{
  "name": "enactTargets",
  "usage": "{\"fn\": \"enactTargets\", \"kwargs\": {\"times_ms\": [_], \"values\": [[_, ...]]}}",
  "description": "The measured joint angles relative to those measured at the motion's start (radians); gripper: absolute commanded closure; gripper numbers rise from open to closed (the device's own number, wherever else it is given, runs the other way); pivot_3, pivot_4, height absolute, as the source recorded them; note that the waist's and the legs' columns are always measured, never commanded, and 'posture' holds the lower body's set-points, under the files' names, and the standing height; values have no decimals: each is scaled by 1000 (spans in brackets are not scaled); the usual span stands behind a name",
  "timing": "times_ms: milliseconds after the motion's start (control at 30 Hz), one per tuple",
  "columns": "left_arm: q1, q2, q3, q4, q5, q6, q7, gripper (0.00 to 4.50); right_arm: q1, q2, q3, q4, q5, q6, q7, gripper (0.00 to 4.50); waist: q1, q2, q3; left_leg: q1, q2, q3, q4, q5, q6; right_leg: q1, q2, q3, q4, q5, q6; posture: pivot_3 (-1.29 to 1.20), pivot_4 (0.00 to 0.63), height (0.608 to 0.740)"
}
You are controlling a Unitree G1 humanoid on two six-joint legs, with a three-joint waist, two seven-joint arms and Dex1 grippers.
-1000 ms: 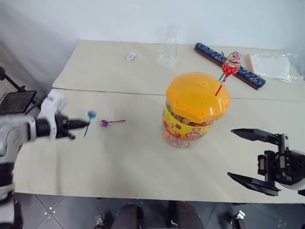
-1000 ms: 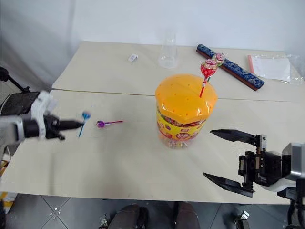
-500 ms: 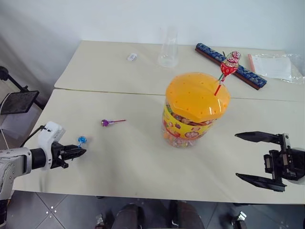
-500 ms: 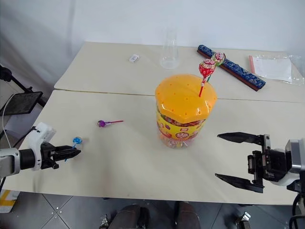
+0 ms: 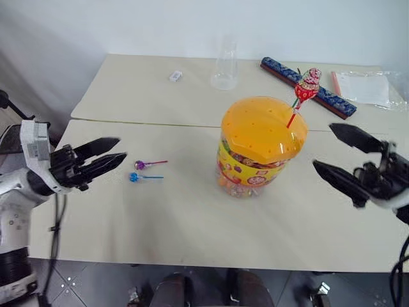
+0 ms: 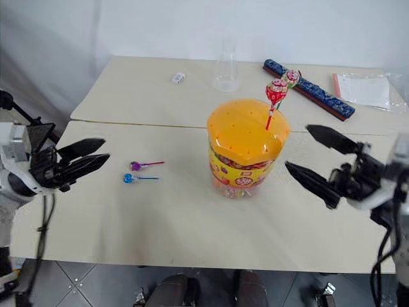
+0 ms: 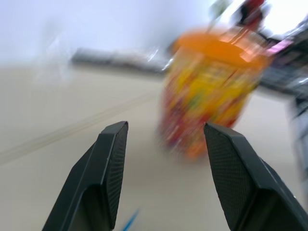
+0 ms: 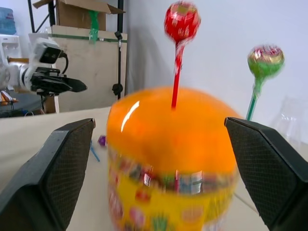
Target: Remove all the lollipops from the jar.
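My left gripper (image 5: 108,153) hung open and empty near the blue lollipop (image 5: 134,177) and purple lollipop (image 5: 139,165). My right gripper (image 5: 339,153) gaped wide beside the jar (image 5: 259,150); its lid seemed to hold two lollipops

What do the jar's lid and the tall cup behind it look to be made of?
The jar's lid looks like glossy orange moulded plastic: it carries a bright sheen and rows of small holes. The cup appears to be thin clear plastic, since the wall and table show through it, though glass cannot be ruled out.
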Motion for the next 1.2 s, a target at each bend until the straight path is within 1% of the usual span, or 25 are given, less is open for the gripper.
{"fn": "enactTargets", "kwargs": {"times_ms": [67,133,267,400,500,600,733,900,1000,1133,1167,1200], "values": [[-36,-28,-6,-15,-69,44,34,1852,-51,0,8,3,31,46,-64,0,0,0,0,0,0,1,0,0,1,0,4,0,0,0,0,0,150,740],[-88,-75,-47,-28,-135,76,66,1852,-117,-9,14,21,66,92,-118,0,3,0,0,0,-2,2,1,1,3,1,4,0,-1,0,1,0,150,740],[-123,-109,-80,-50,-185,86,96,1852,-137,-38,-17,93,88,144,-145,0,2,-1,0,-1,-3,3,0,2,4,1,5,0,-3,1,2,0,150,740],[-128,-127,-97,-51,-205,85,112,1852,-198,-45,5,173,42,178,-186,0,-3,-1,0,0,-2,6,0,2,4,0,6,-2,-2,1,2,0,150,740],[-120,-130,-107,-50,-204,79,111,1852,-260,-44,59,205,-8,193,-217,0,-9,-1,0,0,-2,6,0,2,4,0,6,-2,-2,1,2,0,150,740],[-109,-144,-114,-50,-204,71,113,1852,-334,-14,122,233,-41,198,-208,0,-18,-1,0,-1,-1,6,0,2,4,-1,6,-3,-2,1,2,0,150,740],[-107,-179,-135,-50,-203,52,118,1852,-380,9,187,273,-85,209,-188,0,-15,-1,0,-2,-3,4,0,2,4,0,5,-4,-3,1,2,0,150,740],[-107,-200,-159,-54,-203,41,125,1852,-427,30,194,312,-104,228,-192,0,-16,-1,0,-2,-2,4,0,2,5,0,6,-5,-3,1,2,0,150,740],[-111,-220,-162,-55,-203,30,133,1816,-455,44,201,327,-106,231,-170,511,-20,-1,0,-2,-2,4,0,2,5,0,6,-5,-3,1,3,0,150,740],[-117,-227,-177,-55,-203,14,133,1816,-483,48,224,344,-116,255,-165,1942,-21,-1,0,-2,-2,4,0,2,5,0,6,-5,-3,1,2,0,150,740],[-117,-228,-178,-55,-202,9,133,1816,-483,49,224,348,-118,255,-163,2225,-20,-1,0,-2,-2,4,0,2,5,0,6,-5,-3,1,2,0,150,740],[-117,-230,-178,-55,-202,5,133,1816,-484,50,224,351,-122,255,-160,2629,-21,-1,0,-2,-2,4,0,2,5,0,6,-5,-3,1,3,0,150,740]]}}
